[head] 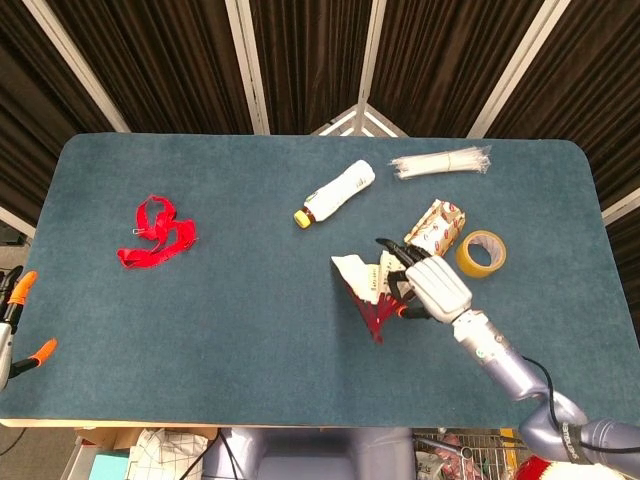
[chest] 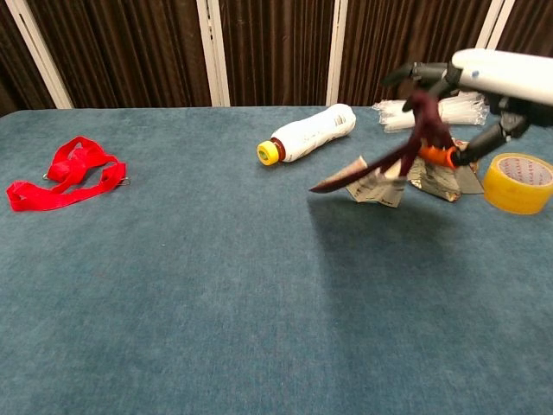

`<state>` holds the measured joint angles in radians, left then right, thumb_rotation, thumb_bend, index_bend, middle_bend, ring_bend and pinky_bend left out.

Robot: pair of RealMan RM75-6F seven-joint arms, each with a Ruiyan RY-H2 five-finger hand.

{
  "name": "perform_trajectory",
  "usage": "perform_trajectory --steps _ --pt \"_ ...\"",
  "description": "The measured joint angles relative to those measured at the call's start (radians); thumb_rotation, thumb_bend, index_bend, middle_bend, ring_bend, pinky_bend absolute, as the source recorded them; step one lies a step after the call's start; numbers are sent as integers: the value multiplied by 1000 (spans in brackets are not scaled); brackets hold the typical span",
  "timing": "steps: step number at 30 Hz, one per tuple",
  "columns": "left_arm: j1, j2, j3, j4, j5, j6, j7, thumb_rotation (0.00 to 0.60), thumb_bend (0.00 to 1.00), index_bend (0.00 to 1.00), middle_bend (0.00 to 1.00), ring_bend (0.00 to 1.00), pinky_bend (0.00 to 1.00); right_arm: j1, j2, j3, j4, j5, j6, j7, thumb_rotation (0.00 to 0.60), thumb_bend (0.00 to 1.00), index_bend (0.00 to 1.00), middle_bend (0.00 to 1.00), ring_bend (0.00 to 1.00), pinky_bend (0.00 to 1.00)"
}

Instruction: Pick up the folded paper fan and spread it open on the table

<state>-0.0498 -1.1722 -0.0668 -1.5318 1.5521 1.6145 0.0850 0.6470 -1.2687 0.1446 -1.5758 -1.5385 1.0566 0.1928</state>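
While lifted above the worktop [head: 200, 320], the paper fan [head: 368, 283] hangs partly spread.
Right hand [head: 432, 285] grips its red ribs, fingers closed round them; left hand empty.

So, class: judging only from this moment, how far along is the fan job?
Picking up looks done: the right hand holds the paper fan above the table. In hand: the fan, only partly spread. Left: opening it fully and laying it flat.

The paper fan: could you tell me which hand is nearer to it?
Right. The right hand holds the paper fan above the table; the left hand is well away from it.
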Motion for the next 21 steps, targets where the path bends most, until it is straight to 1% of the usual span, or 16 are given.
perform_trajectory --steps 6,12,15,21 --pt "-3 -5 1 4 2 -3 6 600 165 0 23 0 62 38 37 47 -16 70 -58 12 600 425 744 108 220 224" --pt "-5 -6 -4 8 -1 -3 -11 600 165 0 23 0 62 92 90 135 -76 192 -135 38 600 426 746 108 220 224" --pt "-7 -6 -2 11 2 -4 -13 600 165 0 23 0 62 120 119 157 -126 249 -171 1 600 426 746 108 220 224" --pt "-6 -5 1 9 7 0 -21 600 165 0 24 0 62 175 154 186 -214 323 -205 -138 600 426 746 108 220 224"
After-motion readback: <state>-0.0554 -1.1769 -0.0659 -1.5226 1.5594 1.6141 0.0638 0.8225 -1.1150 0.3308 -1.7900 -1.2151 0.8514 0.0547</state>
